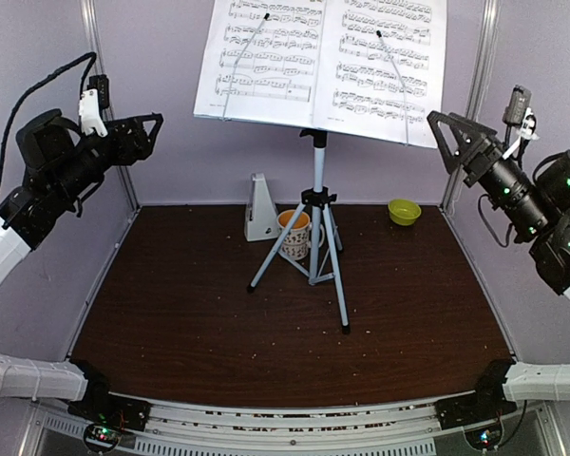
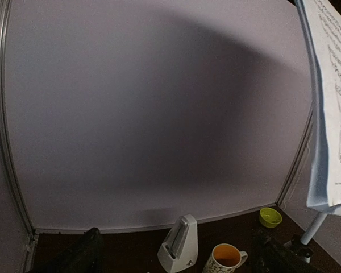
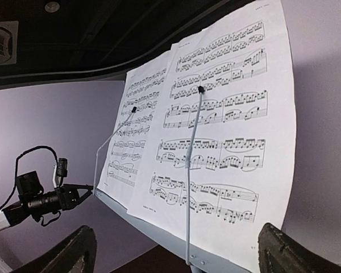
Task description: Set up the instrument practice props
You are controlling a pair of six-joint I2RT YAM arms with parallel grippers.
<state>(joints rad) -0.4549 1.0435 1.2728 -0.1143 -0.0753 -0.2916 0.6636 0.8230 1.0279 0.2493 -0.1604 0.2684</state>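
Left gripper (image 1: 152, 138) and right gripper (image 1: 439, 142) hang released, flanking the stand (image 1: 316, 161).
Pages (image 1: 380, 66) look seated; next I'd back away without brushing them.

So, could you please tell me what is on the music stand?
Two sheet-music pages lie side by side on the music stand, each pinned by a thin wire arm. They cover its desk almost entirely.
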